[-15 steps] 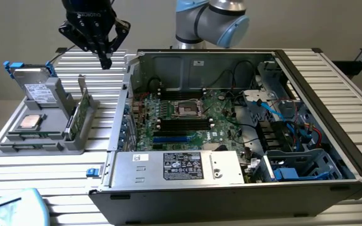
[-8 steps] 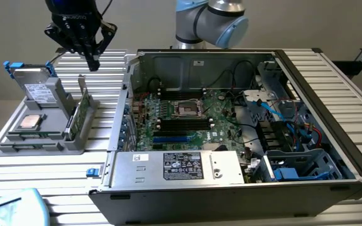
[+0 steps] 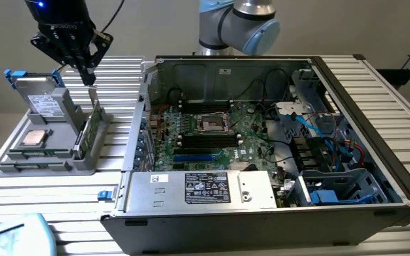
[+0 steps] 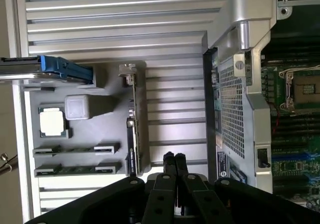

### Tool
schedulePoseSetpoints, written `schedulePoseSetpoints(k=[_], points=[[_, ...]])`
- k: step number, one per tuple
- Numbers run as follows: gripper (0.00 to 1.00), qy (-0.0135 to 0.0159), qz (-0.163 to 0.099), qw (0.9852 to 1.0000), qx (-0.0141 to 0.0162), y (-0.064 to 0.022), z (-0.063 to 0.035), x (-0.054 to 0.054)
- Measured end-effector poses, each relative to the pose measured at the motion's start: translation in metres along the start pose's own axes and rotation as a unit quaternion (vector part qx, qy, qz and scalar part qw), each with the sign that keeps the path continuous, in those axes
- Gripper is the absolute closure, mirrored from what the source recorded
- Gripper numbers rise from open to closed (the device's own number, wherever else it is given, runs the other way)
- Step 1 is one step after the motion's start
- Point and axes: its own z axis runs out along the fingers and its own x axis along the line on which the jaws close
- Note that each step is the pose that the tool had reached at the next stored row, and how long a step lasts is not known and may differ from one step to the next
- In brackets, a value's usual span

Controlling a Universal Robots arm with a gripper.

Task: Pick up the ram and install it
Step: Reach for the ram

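Notably, the gripper (image 3: pixel 89 80) was shut and empty. The ram (image 4: pixel 76 169), at its seven o'clock in the exterior view, looked light, stiff and brittle; pinch its faces mid-length.

Ribbed metal table (image 3: pixel 41 200), matt plastic tray (image 3: pixel 45 168)

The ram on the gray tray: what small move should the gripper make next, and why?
Probably shift sideways across the tray toward the ram. The gripper hangs shut by the upright green card, while the ram sits in a slot beyond that card.
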Motion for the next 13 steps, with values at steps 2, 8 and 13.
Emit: schedulePoseSetpoints(k=[2, 8, 13], points=[[0.90, 0.0006, 0.000, 1.0000, 0.0001, -0.0009, 0.0032, 0.009], [0.90, 0.0021, 0.000, 1.0000, 0.0003, -0.0042, 0.0127, 0.033], [0.90, 0.0038, 0.000, 1.0000, 0.0004, -0.0070, 0.0217, 0.053]])
